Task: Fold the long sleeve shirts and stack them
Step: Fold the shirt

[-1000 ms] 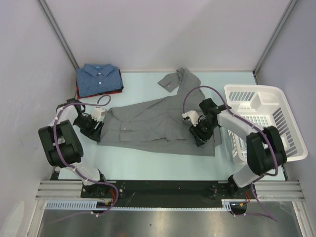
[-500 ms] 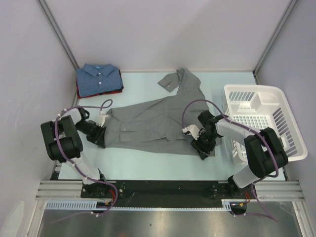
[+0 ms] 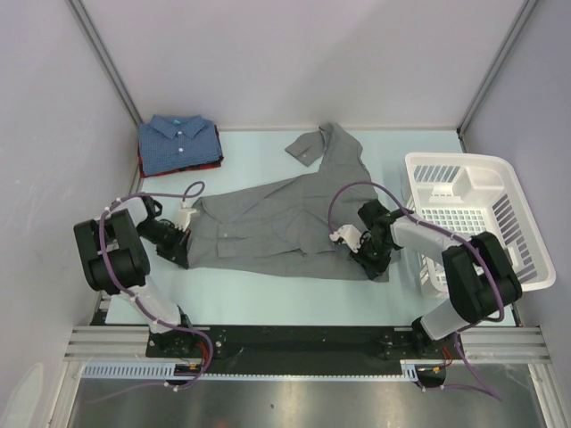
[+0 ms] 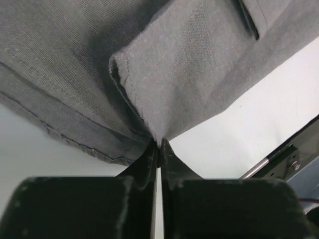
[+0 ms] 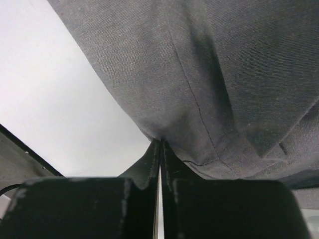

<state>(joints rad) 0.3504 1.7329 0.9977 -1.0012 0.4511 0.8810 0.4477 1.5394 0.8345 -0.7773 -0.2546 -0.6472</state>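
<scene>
Clamped on the grey shirt (image 3: 268, 227) lying flat on the desk (image 3: 259, 294): left claw (image 4: 158, 144) at its 9 o'clock edge, right claw (image 5: 160, 142) at the 4 o'clock hem. Could slip off such thin bites when lifting, or drag the 12 o'clock sleeve (image 3: 308, 147) askew.

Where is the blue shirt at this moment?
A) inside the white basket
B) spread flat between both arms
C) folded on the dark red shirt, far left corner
C: the blue shirt lies folded on the dark red shirt; the spread one is the grey shirt.
</scene>
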